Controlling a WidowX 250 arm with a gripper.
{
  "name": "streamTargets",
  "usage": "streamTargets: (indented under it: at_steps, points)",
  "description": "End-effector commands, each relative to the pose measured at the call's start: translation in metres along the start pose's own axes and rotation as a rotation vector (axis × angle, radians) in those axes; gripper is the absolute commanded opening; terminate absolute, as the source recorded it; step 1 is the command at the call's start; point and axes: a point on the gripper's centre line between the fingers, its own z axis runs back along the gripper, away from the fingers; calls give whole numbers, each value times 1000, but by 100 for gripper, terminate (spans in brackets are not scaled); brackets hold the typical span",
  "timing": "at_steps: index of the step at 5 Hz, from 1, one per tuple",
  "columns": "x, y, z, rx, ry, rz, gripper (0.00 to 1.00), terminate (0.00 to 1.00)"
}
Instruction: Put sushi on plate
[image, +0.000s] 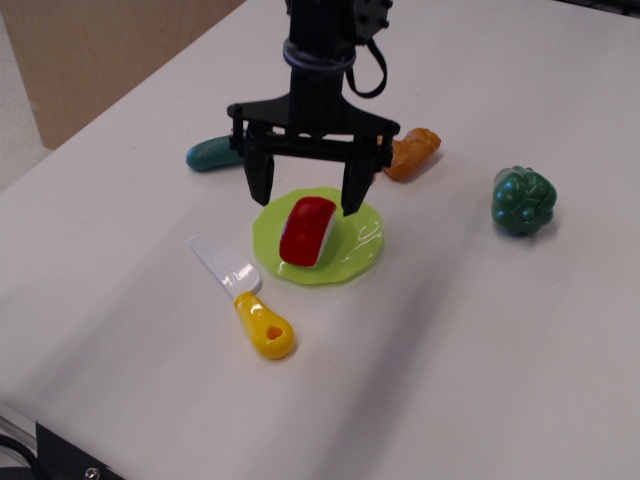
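The sushi (306, 231), red on top with a white base, lies on the lime-green plate (358, 250) in the middle of the table. My black gripper (306, 195) hangs just above the plate's far edge. It is open and empty, with one finger (258, 176) to the left of the sushi and the other finger to the right, both clear of it.
A toy knife (245, 295) with a yellow handle lies left of the plate. A teal oblong toy (210, 153) sits behind the gripper at the left. An orange-brown chicken wing toy (413, 153) is behind at the right. A green vegetable toy (523, 201) is at the far right.
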Motion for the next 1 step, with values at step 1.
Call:
streamTargets:
  at_steps: [1]
  points:
    - [-1,-1,18,-23,-57,0,100,100]
